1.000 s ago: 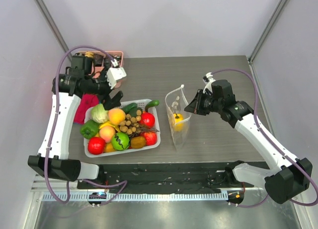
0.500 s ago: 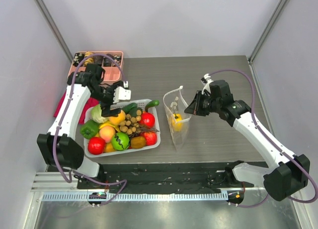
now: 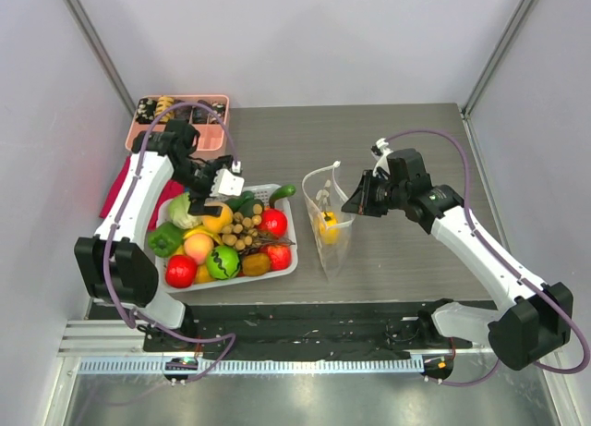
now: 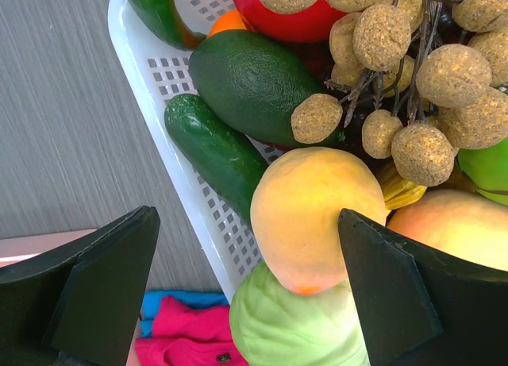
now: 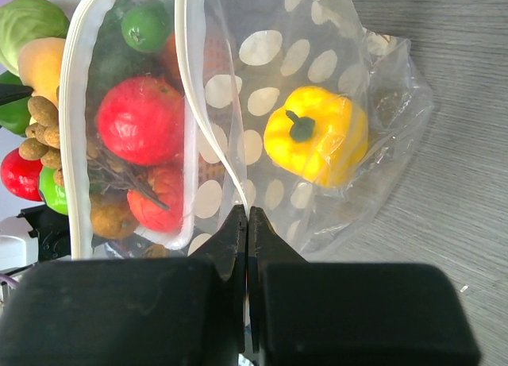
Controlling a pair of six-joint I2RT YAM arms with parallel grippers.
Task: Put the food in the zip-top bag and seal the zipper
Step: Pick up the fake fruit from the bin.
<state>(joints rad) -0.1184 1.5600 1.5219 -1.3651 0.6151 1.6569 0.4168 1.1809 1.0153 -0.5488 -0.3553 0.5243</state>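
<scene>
The dotted clear zip-top bag [image 3: 331, 221] stands open mid-table with a yellow pepper [image 3: 329, 225] inside; the pepper also shows in the right wrist view [image 5: 317, 134]. My right gripper [image 3: 355, 200] is shut on the bag's mouth edge, pinching the zipper strip [image 5: 214, 136]. My left gripper [image 3: 214, 197] is open over the white basket's [image 3: 277, 269] far left part, its fingers [image 4: 103, 283] either side of a peach [image 4: 317, 215] and a pale cabbage [image 4: 298, 322]. The basket holds more food: a green pepper [image 3: 166, 240], a red apple [image 3: 179, 270], an avocado [image 4: 254, 84] and a cucumber [image 4: 214, 152].
A pink tray [image 3: 185, 112] with small items stands at the far left. A red and blue cloth [image 3: 159, 197] lies left of the basket, also in the left wrist view [image 4: 178, 342]. A bunch of brown longans [image 4: 413, 72] lies in the basket.
My left gripper has moved from near the pink tray down and forward over the basket's far left food. My right gripper keeps hold of the bag's edge, nearly still.
</scene>
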